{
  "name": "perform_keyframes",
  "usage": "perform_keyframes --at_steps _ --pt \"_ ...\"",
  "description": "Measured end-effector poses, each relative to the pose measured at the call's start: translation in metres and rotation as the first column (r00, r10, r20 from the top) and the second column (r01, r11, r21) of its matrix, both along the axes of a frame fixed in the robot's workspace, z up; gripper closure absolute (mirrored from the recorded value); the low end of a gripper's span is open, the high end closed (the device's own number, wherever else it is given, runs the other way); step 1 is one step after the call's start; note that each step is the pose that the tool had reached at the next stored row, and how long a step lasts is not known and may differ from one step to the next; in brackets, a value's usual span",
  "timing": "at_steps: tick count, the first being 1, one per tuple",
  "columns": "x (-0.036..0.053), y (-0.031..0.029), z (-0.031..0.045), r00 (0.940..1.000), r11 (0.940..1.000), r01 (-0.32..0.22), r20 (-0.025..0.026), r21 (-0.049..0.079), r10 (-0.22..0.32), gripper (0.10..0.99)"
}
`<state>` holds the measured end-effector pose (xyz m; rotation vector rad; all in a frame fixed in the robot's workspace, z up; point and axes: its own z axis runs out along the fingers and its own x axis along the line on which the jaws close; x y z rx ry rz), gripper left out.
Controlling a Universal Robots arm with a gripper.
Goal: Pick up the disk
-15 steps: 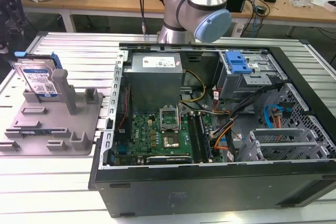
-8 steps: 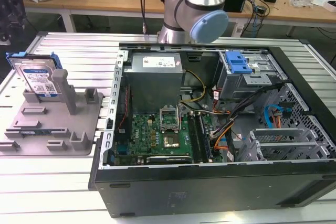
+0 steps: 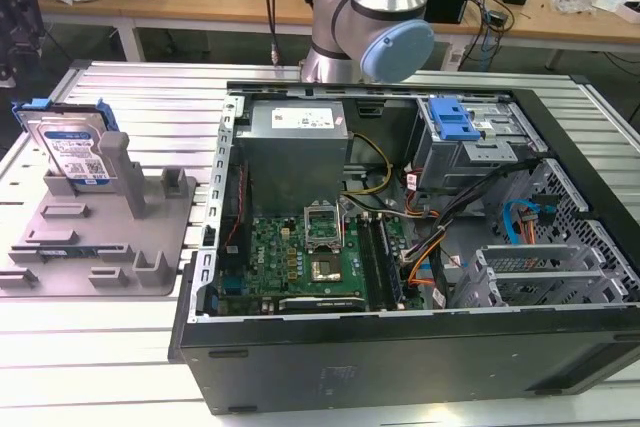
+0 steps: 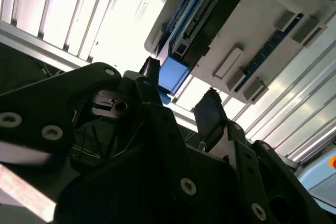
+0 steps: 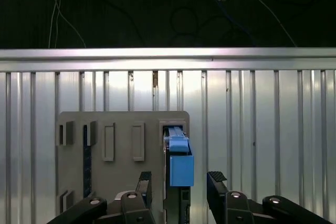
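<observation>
Nearest to us in the first wrist view, the gripper [image 5: 180, 182] has its two dark fingers [image 5: 144, 182] spread wide, and they pinch nothing. Beyond the gap between them we see the disk [image 5: 180, 161], edge-on with its blue rail. It stands upright in the grey holder [image 5: 121, 124] on the slatted table [image 5: 262, 140]. Farther off, the open computer case [image 3: 400, 367] lies beside the holder, toward the exterior view's right.

Disk [image 3: 70, 142] base behind holder [image 3: 104, 239]
</observation>
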<state>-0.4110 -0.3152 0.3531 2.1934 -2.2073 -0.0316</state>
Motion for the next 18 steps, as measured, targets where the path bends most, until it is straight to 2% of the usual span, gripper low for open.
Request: perform_keyframes --at_steps 9,18 --pt "-0.0003 0.0000 -0.0079 0.9998 0.9997 -0.021 -0.0001 -0.009 0.021 0.545" --pt "-0.0003 0.0024 -0.0161 0.9994 0.9993 -0.034 -0.0002 -0.013 0.034 0.545"
